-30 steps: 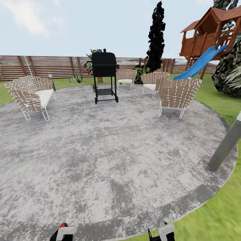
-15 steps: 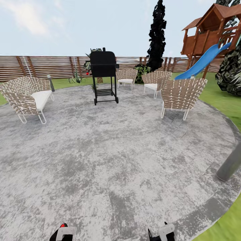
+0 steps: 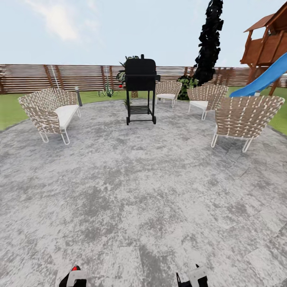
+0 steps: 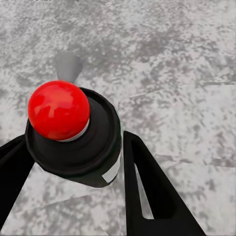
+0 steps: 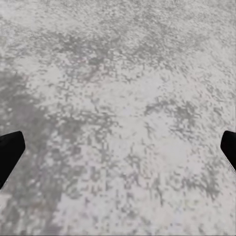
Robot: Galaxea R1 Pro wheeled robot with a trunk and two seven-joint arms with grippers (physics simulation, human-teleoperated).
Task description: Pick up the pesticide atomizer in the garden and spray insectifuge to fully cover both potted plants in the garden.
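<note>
Left tool is gripping the pesticide atomizer w/ red cap; right tool is hanging wide open, empty, over grey paving. Grill is standing far ahead.

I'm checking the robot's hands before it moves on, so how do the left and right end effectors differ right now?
The left end effector is shut on a black can with a red knob on top; the right end effector holds nothing. The left one's fingers press against the can, while the right one's fingers stand wide apart. Both have black fingers and hang over the grey stone paving.
</note>
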